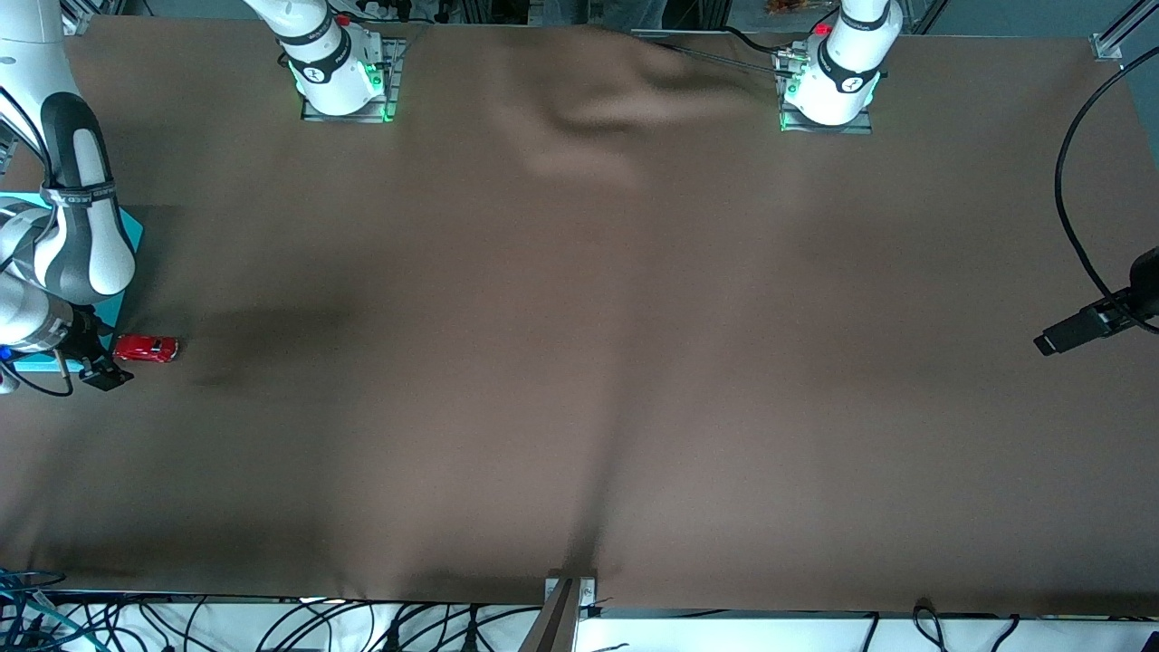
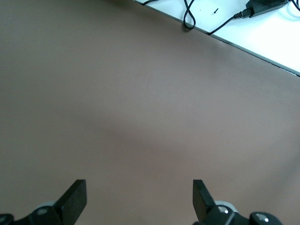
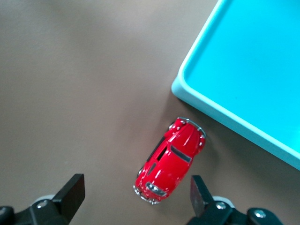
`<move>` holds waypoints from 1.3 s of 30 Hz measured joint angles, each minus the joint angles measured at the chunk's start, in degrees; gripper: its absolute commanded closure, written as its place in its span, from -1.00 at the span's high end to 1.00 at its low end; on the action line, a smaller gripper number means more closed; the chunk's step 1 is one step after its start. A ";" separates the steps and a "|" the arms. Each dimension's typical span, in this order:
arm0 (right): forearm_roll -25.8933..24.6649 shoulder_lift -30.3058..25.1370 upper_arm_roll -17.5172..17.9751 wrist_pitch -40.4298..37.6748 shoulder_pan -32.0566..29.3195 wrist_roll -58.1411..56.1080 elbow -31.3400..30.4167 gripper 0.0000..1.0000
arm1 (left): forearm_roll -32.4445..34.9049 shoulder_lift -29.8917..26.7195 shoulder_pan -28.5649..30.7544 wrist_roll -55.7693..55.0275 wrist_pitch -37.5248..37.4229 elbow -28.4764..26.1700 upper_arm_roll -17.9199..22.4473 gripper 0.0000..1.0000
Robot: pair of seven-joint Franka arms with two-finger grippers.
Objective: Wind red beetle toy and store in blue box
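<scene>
Red beetle toy [image 3: 170, 161]: glossy red body, hard and smooth, bright chrome-look trim at both ends.
Blue box [image 3: 243, 70]: smooth turquoise plastic, soft sheen, plain walls.
Bench [image 1: 579, 362]: matt brown cloth cover, wrinkled at the robots' edge.
Right claw [image 3: 136, 194]: matt black fingers.

Front cam high, facing robots; wrist cams look down, right shares red beetle toy [image 3: 169, 161].
</scene>
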 measured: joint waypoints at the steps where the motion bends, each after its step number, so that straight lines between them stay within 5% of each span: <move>1: 0.00 0.15 0.00 0.08 -0.03 0.03 -0.04 1.00 | 0.00 0.00 0.00 0.00 0.00 0.00 0.00 1.00; 13: 0.03 0.83 -0.01 0.45 -0.40 0.11 -0.23 0.99 | 0.00 0.00 0.13 0.00 0.00 0.00 0.02 1.00; 19: 0.06 0.85 -0.01 0.51 -0.52 0.22 -0.34 -0.41 | 0.00 0.00 0.13 0.00 0.00 0.00 0.03 1.00; 24: 0.07 0.84 -0.01 0.54 -0.59 1.30 -0.34 -1.00 | 0.00 0.00 0.13 0.00 0.00 0.00 0.02 1.00; 39: 0.08 0.64 0.36 0.94 -0.56 2.03 -0.34 -1.00 | 0.00 0.00 0.05 0.00 0.00 0.00 0.00 1.00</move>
